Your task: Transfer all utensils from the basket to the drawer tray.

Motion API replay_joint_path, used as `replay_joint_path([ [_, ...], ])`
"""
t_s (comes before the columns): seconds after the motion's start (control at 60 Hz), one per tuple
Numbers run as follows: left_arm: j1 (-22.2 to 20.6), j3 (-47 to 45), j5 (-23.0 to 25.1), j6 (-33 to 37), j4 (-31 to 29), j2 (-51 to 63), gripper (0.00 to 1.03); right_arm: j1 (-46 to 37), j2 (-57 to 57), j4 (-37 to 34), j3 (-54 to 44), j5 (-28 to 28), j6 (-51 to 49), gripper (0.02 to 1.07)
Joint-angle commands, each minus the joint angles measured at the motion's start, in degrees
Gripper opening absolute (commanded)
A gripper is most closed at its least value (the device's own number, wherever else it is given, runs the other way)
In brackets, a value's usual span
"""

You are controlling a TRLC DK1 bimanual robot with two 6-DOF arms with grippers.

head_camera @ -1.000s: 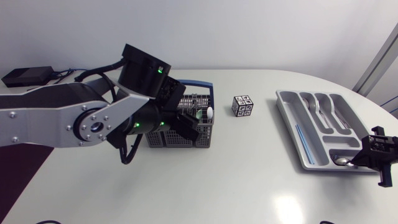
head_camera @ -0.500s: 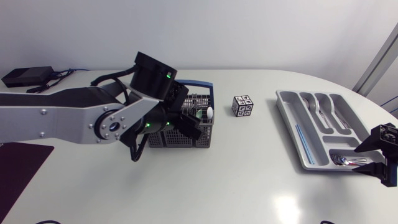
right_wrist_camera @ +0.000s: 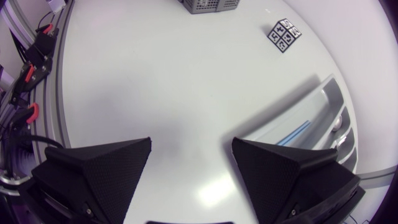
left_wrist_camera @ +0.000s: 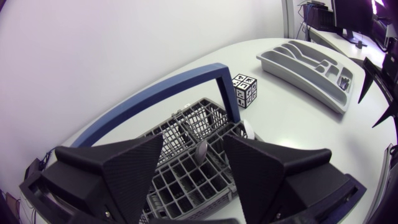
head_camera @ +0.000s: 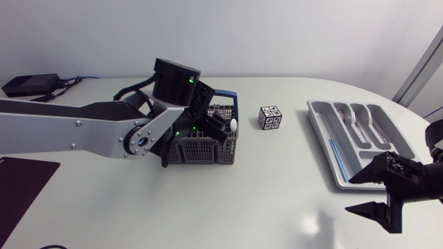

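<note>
no readable words, numbers or brand marks are showing anywhere, and the small cube [head_camera: 270, 117] sitting on the desk [head_camera: 263, 200] is carrying only black-and-white square code patterns on its faces, not letters or digits.

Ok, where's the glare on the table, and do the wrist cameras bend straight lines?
Head view: one bright glare patch on the table, just ahead of the right tool. Right wrist view: a paler patch on the table between that tool's fingers. Left wrist view: no glare, but the basket handle and the drawer tray look bowed.
</note>
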Motion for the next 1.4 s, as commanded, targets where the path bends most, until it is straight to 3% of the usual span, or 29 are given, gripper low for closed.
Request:
replay_joint_path([
  [0.0, 0.8, -1.7, -0.5, 1.5, 1.1, 2.1, 0.69, 3.5, -1.6, 0.1, -2.0, -0.9, 6.0, 0.97],
  [0.233, 0.8, -1.1, -0.5, 1.5, 1.6, 3.7, 0.69, 9.3, -1.7, 3.8, -3.4, -1.8, 13.1, 0.97],
  [0.717, 0.8, 0.8, -1.0, 2.6, 3.1, 8.1, 0.67, 13.9, -1.9, 7.1, -5.5, -1.7, 17.8, 0.97],
  [0.85, 0.7, 1.0, -1.0, 3.0, 4.5, 9.1, 0.56, 14.2, -2.1, 7.5, -6.1, -1.7, 17.9, 0.97],
  [1.017, 0.7, 1.2, -1.0, 3.8, 6.9, 9.5, 0.23, 14.4, -2.6, 7.7, -6.5, -1.7, 17.8, 0.97],
  [1.25, 0.3, 1.0, -1.5, 5.9, 9.0, 10.7, 0.06, 14.5, -2.7, 8.8, -7.7, -1.6, 17.7, 0.97],
  [1.383, 0.2, 0.6, -1.9, 6.3, 9.8, 10.7, 0.06, 14.8, -2.8, 9.2, -8.4, -1.6, 17.7, 0.97],
])
